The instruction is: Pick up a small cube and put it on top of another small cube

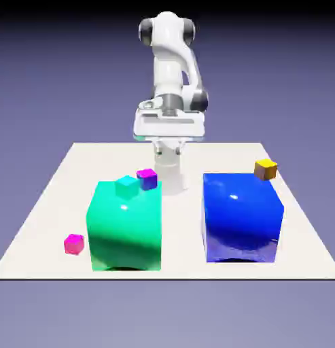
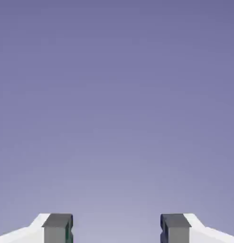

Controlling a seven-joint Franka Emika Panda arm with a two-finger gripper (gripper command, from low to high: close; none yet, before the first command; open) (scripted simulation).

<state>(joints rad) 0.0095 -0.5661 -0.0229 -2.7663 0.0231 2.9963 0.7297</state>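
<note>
Four small cubes: magenta [image 1: 74,245], purple-and-blue [image 1: 147,179], teal [image 1: 128,187], orange-yellow [image 1: 266,169], plus two big blocks, green [image 1: 125,225] and blue [image 1: 242,217].Four small cubes [image 1: 74,245], two big glossy blocks [image 1: 242,217], one robot arm [image 1: 168,61], one table [image 1: 183,234].

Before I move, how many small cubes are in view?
4: magenta on the table at the exterior view's left; teal and purple by the green block's top; orange beyond the blue block. The big blocks may hide others.

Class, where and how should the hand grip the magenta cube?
Probably two opposite side faces of the magenta cube, coming from above: it is tiny, flat-sided, sits on the table, and its top is uncovered.
</note>
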